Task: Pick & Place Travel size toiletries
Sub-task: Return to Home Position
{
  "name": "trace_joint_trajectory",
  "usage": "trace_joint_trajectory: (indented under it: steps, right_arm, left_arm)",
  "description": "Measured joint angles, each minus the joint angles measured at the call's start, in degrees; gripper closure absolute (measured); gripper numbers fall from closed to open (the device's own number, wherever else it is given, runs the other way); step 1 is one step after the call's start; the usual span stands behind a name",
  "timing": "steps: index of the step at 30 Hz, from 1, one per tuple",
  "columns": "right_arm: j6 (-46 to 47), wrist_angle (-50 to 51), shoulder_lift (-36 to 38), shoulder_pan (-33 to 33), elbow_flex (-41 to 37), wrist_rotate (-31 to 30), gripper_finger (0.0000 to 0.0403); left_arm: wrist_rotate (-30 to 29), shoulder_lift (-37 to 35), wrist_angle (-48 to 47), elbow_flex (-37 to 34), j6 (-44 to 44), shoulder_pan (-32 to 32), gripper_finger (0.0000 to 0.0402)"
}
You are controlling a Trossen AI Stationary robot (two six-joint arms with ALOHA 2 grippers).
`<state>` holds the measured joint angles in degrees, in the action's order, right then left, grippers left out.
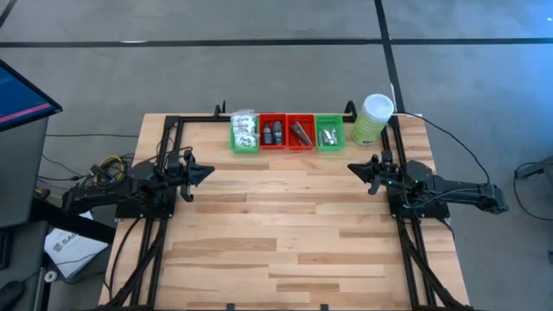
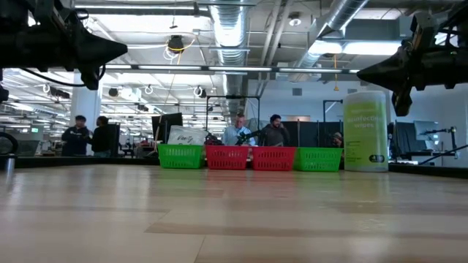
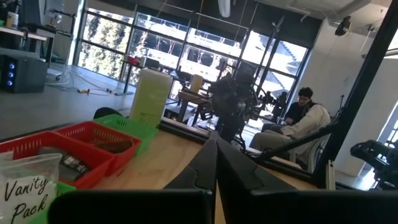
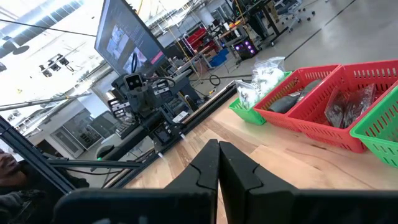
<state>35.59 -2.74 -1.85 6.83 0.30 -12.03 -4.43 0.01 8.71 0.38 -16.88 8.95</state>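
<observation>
While both arms sit at the table's sides, the sorting looks done.
Over the pale wooden plank table (image 1: 285,242), the dark left gripper (image 1: 204,173) and dark right gripper (image 1: 354,168) hang pinched together, empty. Farther, white soft packets (image 1: 245,128), light and squashy, best nipped mid-body, fill the left green plastic basket (image 1: 235,148); beyond, a workshop with people (image 2: 274,132).
</observation>
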Motion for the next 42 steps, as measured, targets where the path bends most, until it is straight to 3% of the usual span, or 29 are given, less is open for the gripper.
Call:
trace_joint_trajectory:
  steps: [42]
  right_arm:
    - [0.00,0.00,-0.02,-0.01,-0.01,0.00,0.0403]
  left_arm:
    - [0.00,-0.02,1.31,0.00,0.07,0.00,0.0401]
